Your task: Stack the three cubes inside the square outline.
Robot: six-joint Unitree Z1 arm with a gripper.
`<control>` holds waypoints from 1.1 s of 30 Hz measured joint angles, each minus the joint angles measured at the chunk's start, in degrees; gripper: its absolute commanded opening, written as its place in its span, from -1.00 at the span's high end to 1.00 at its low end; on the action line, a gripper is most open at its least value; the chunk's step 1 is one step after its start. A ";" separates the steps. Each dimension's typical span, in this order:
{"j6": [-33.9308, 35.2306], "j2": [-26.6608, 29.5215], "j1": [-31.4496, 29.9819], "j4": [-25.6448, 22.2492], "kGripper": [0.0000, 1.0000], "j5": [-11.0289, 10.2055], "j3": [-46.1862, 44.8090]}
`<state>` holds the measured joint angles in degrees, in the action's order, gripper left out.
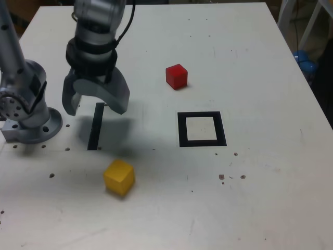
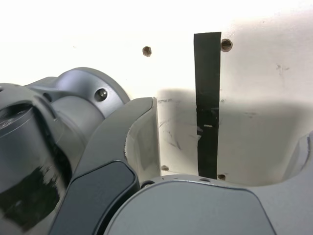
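A red cube [image 1: 176,76] rests on the white table, beyond the square outline [image 1: 201,129], whose white centre is bare. Toward the front, on the exterior view's left, sits a yellow cube [image 1: 119,177]. No green cube shows in either view. My gripper [image 1: 96,104] hangs open over the far end of a narrow black strip [image 1: 94,126], well to the left of the outline in the exterior view, with nothing between its fingers. The wrist view shows the strip [image 2: 207,103] running between my spread fingers [image 2: 142,142], and no cube.
The arm's grey base [image 1: 28,112] stands at the exterior view's left edge. Small screw holes [image 2: 146,51] dot the table around the strip. Blue and white items [image 1: 306,61] lie off the table at the exterior view's right.
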<state>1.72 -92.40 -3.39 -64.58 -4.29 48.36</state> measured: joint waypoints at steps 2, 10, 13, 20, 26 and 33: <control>0.24 -0.62 0.11 -1.07 -0.98 -0.04 1.45; 0.54 -1.66 0.92 -4.07 -0.98 -0.28 8.57; 0.48 -3.39 2.67 -4.80 -0.98 -0.42 12.33; -0.18 -8.23 7.67 -6.86 -0.98 -1.11 20.22; -0.86 -11.81 12.81 -9.65 -0.98 -1.59 27.06; -0.82 -17.03 18.64 -11.30 -0.97 -1.35 32.93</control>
<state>0.90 -109.43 15.24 -75.88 -5.64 81.28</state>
